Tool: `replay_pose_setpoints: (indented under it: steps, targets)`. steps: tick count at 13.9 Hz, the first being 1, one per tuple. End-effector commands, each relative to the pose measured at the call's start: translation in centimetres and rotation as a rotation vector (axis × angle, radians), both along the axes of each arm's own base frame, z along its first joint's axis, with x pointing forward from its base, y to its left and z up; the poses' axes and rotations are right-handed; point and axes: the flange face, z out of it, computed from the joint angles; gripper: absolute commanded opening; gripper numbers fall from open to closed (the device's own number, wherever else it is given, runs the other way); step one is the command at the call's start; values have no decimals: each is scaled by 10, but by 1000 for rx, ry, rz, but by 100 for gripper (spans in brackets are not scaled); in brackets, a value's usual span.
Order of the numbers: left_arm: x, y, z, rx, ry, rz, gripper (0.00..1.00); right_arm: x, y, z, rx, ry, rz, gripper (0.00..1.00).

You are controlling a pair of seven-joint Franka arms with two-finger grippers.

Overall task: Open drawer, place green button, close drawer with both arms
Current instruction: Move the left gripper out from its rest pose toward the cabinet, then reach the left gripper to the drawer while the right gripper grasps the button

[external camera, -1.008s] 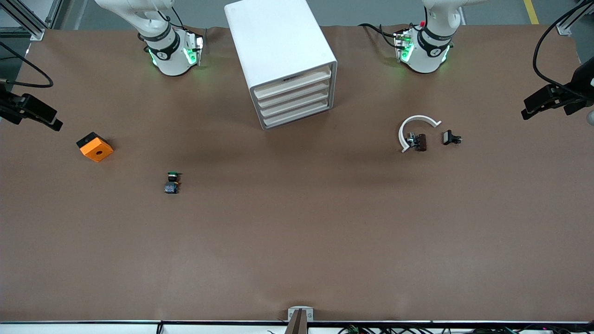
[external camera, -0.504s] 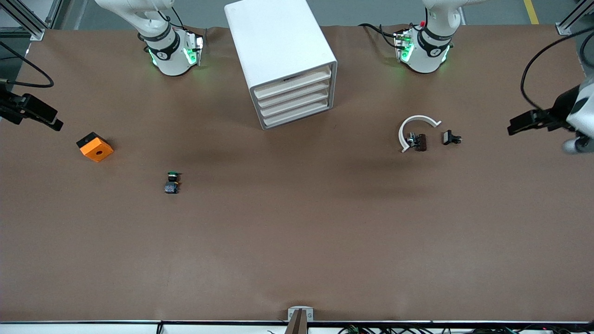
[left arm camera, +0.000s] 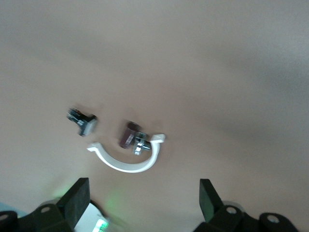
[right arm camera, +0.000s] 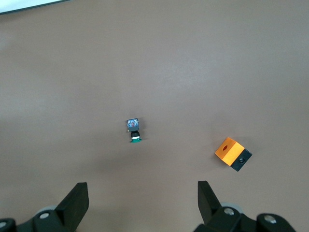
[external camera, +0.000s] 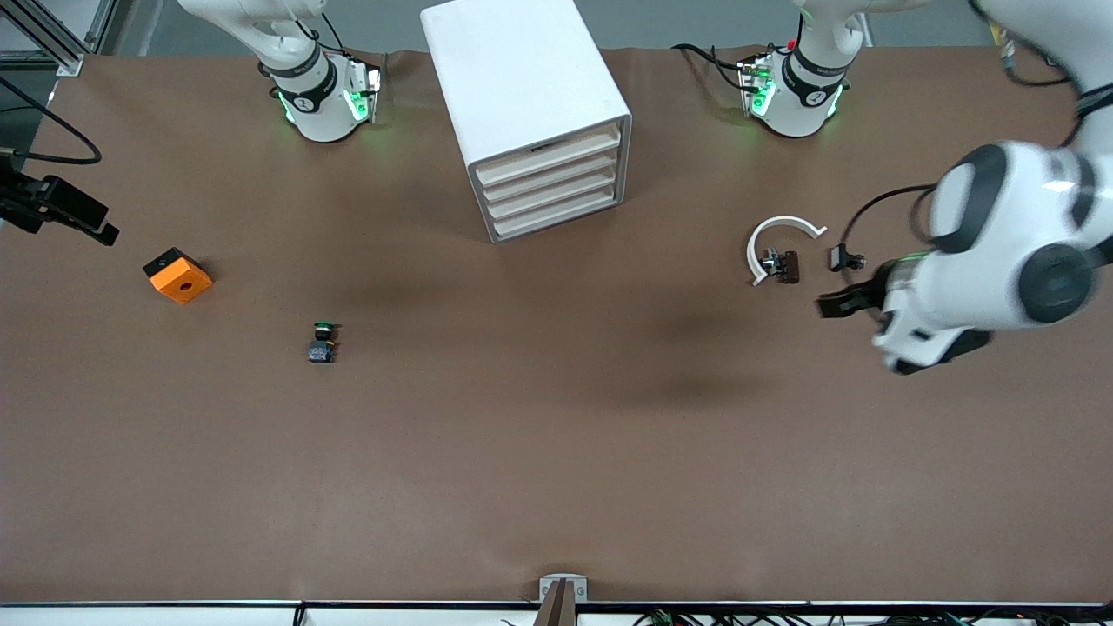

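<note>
Left gripper, fingers spread, now over table near white clip.

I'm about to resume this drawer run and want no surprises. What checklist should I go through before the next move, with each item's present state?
1. All four drawers of the cabinet shut, so one has yet to be opened: ok.
2. Button lying free on the table, nearer the front camera than the orange block: ok.
3. Left gripper open and holding nothing, above the white clamp ring and small black clips: ok.
4. Right gripper open and holding nothing, high above the button: ok.
5. Left gripper at the drawer front: not ok; it is off toward the left arm's end of the table.
</note>
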Motion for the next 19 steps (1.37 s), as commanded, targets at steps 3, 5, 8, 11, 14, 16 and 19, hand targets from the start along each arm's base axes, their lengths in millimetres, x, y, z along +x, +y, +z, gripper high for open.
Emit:
replay_pose_setpoints:
  steps: [3, 5, 8, 11, 14, 16, 19]
  targets:
    - [20, -69, -61, 117, 71, 318, 100, 9, 25, -9, -9, 17, 54, 100]
    - [21, -77, -79, 130, 119, 487, 100, 19, 34, -25, -9, 43, 68, 100]
    - [15, -92, -95, 110, 232, 653, 100, 37, 60, -53, -1, 57, 109, 100]
    - [1, -95, -106, 84, 375, 665, 100, 51, 75, -80, -10, 75, 134, 100]
    - [-5, -98, -128, 62, 463, 689, 100, 78, 74, -138, -25, 116, 134, 100]
    - [-13, -103, -151, 119, 513, 724, 100, 95, 75, -198, -48, 138, 128, 100]
    - [-22, -123, -182, 196, 641, 888, 100, 94, 77, -262, -78, 116, 124, 100]
